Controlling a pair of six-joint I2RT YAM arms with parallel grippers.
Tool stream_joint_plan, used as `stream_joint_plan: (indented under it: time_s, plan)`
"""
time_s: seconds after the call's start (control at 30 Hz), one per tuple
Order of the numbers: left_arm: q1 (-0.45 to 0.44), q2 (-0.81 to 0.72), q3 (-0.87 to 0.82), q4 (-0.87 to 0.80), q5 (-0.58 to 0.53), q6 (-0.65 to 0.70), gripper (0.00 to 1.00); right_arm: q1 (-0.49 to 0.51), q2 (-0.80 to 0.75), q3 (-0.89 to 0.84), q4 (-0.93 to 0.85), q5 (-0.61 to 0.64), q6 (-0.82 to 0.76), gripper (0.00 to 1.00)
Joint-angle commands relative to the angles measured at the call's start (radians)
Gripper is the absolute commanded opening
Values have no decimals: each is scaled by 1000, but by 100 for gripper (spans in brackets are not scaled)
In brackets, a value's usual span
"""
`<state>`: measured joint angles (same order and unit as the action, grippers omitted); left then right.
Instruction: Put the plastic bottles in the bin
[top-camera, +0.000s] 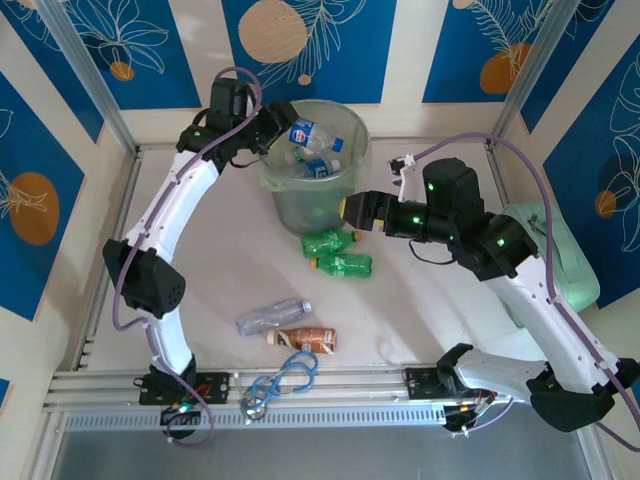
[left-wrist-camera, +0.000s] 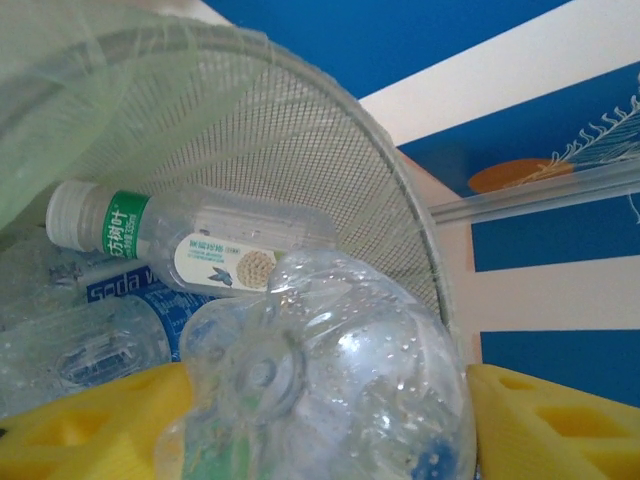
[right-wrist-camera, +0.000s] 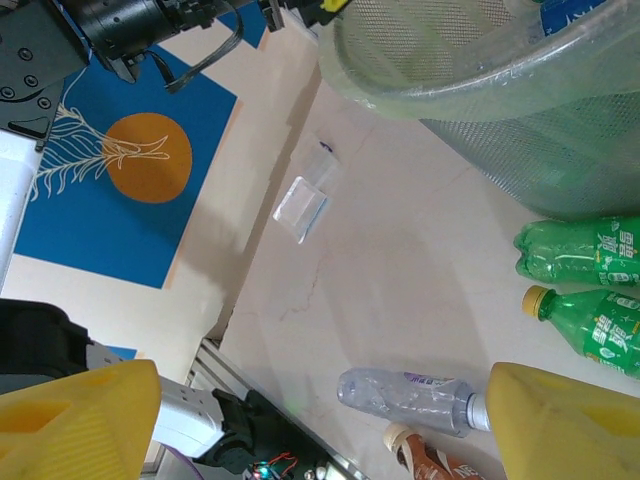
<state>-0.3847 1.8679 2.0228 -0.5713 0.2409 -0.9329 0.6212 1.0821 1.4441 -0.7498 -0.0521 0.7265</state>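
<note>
White table: bin placed at 12 o'clock; clear bottle seen within left gripper, hold undeterminable; right gripper jaws spread apart.

The bin is translucent pale grey-green with a fine mesh pattern on its wall. Inside it, one clear bottle has a blue label, and another has a green-and-white label and a white cap. On the cream counter are two green bottles with yellow caps, a clear bottle and a brown bottle with a pale cap. The looped cable is blue-grey and the case is mint green. The left arm and right arm are white with black joints and purple cords. The left pads and right pads are bright yellow. The wall panels are deep blue with orange discs and white leaf outlines.
</note>
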Motion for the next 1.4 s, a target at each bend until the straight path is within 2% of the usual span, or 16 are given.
stream_joint_plan:
  time_s: [0.0, 0.27, 0.43, 0.63, 0.83, 1.03, 1.17, 1.27, 1.37]
  plan:
    - [-10, 12, 39, -39, -45, 37, 74, -6, -24, -11, -12, -2, 6, 85]
    - [-11, -37, 78, -89, -122, 77, 86, -12, -19, -5, -13, -13, 4, 85]
    - [-10, -160, 18, -103, -192, 112, 86, -14, -13, -15, -1, -22, 1, 85]
    - [-5, -432, -283, -61, -215, 167, 84, 8, 24, -29, 4, -76, -26, 86]
    - [8, -690, -597, -124, -241, 193, 84, 128, 152, -5, -47, -134, -163, 91]
    - [98, -833, -870, -194, -205, 110, 84, 304, 316, -17, -96, -17, -301, 100]
    - [137, -889, -1034, -197, -127, 4, 83, 354, 404, -36, -85, 7, -342, 99]
    - [138, -918, -1115, -195, -102, -42, 83, 385, 475, -39, -92, 31, -366, 99]
    - [145, -929, -1136, -205, -115, -40, 84, 444, 555, -18, -130, 124, -421, 99]
